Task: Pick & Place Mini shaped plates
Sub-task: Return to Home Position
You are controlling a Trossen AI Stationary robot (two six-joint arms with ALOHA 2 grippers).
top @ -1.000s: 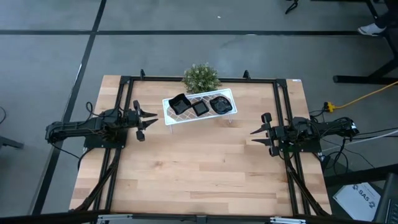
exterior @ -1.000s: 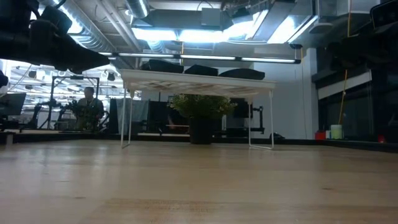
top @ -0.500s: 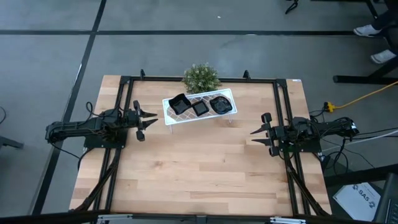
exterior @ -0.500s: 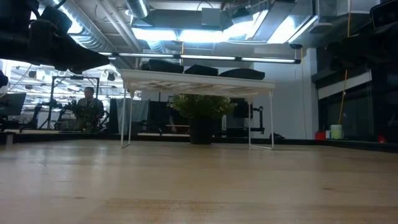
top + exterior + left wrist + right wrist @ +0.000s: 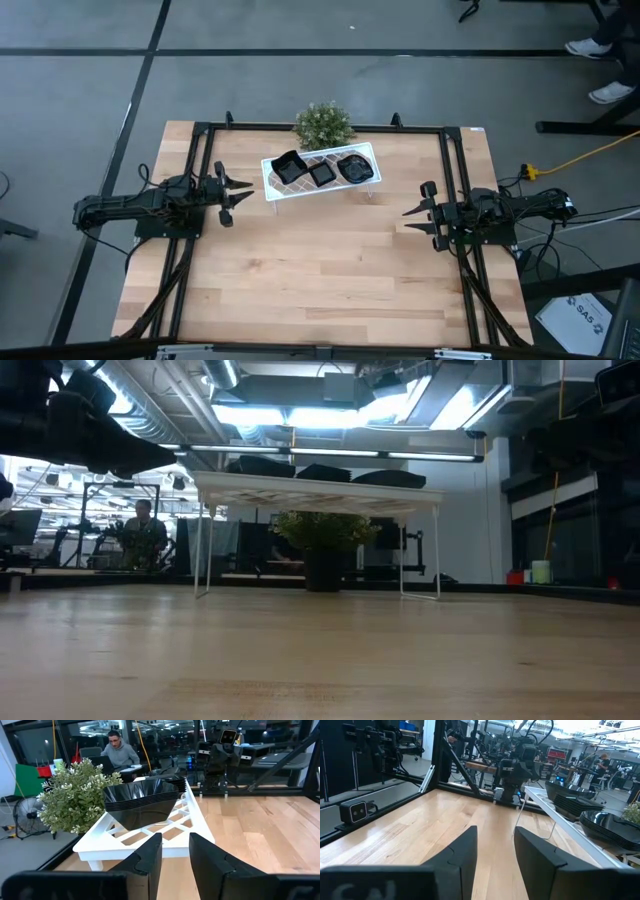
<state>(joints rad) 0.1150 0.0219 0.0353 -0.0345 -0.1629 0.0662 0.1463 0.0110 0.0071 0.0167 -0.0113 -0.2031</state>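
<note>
The wooden bench (image 5: 320, 285) fills most of the high view. The left arm (image 5: 140, 208) is drawn in at its 9 o'clock edge and the right arm (image 5: 505, 212) at its 3 o'clock edge, both well apart from everything else. The left fingers (image 5: 148, 860) are parted by a narrow gap with nothing between them, and point toward 3 o'clock at the near end of the rack. The right fingers (image 5: 461, 855) are likewise slightly spread and empty, and point toward 9 o'clock over bare wood. The white lattice rack (image 5: 320, 158) stands on thin legs at 12 o'clock from the bench's middle. A small green plant (image 5: 323, 124) sits just beyond the rack, also at 12 o'clock. The mini shaped plates (image 5: 323, 472) rest on top of the rack in three glossy black piles side by side. The larger square stack (image 5: 288, 167) is toward 9 o'clock, the small square stack (image 5: 322, 175) is in the middle, and the round stack (image 5: 354, 167) is toward 3 o'clock.
</note>
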